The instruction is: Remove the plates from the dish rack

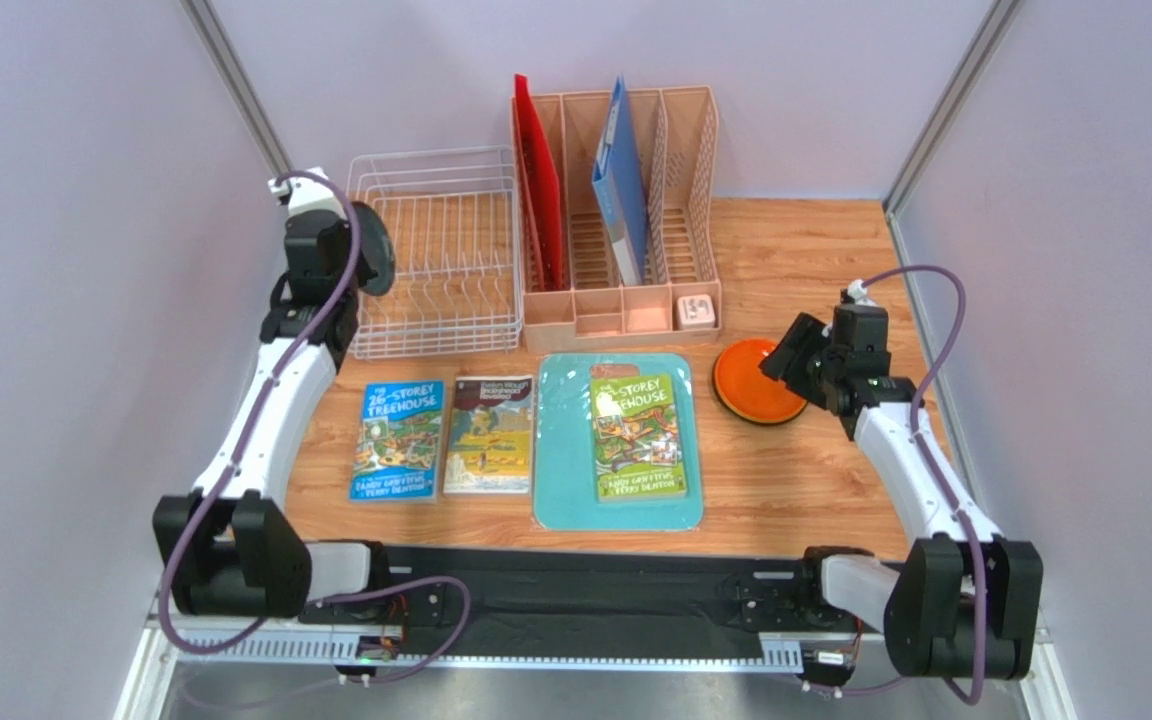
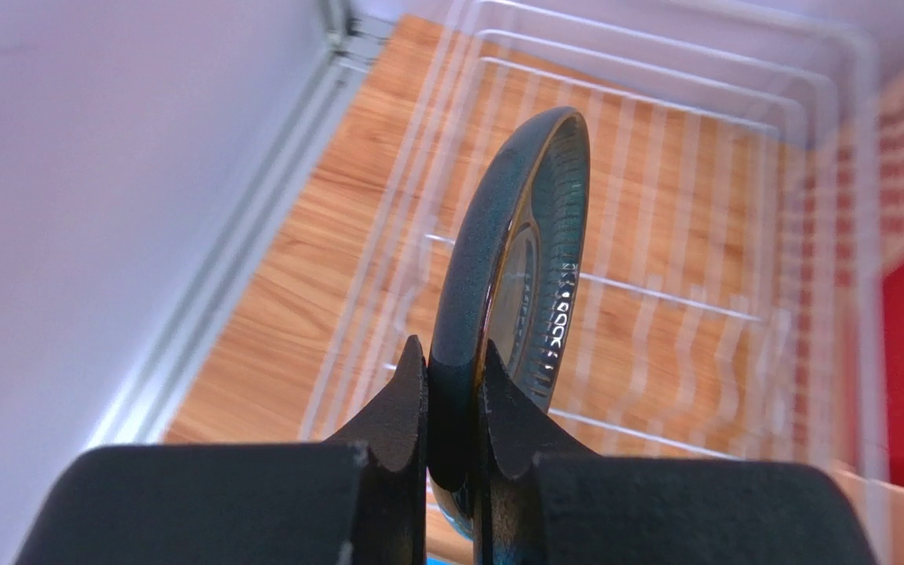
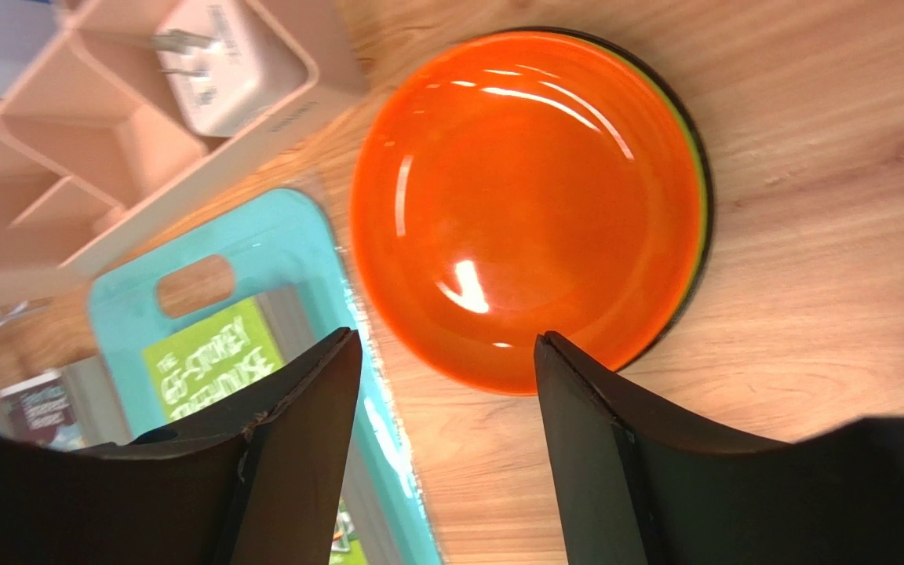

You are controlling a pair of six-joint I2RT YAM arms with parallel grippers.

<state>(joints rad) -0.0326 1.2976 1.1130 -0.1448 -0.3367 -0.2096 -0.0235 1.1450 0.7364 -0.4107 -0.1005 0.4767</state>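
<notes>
At the left edge of the dish rack [image 1: 435, 342], the left gripper [image 2: 454, 389] is clamped on the dark teal-grey plate [image 2: 486, 224], its fingers pinching the rim from both faces with the plate held on edge, above the rack wires. No other plate shows in the rack. On the table [image 1: 823, 480] to the right, the orange plate [image 3: 516, 188] lies face up with a thin green rim [image 3: 697, 159] and a dark edge showing beneath it, so it appears to top a stack. The right gripper [image 3: 445, 339] hovers over the near rim of that stack with its jaws spread wide and nothing between them. Treat the plate as rigid, glossy and probably breakable: the glazed surface offers little friction, so a rim pinch can slip or let the plate swing. Grip well onto the rim, not at its very lip, keep the plate vertical in transit, and lower it flat onto the stack without dropping it.
</notes>
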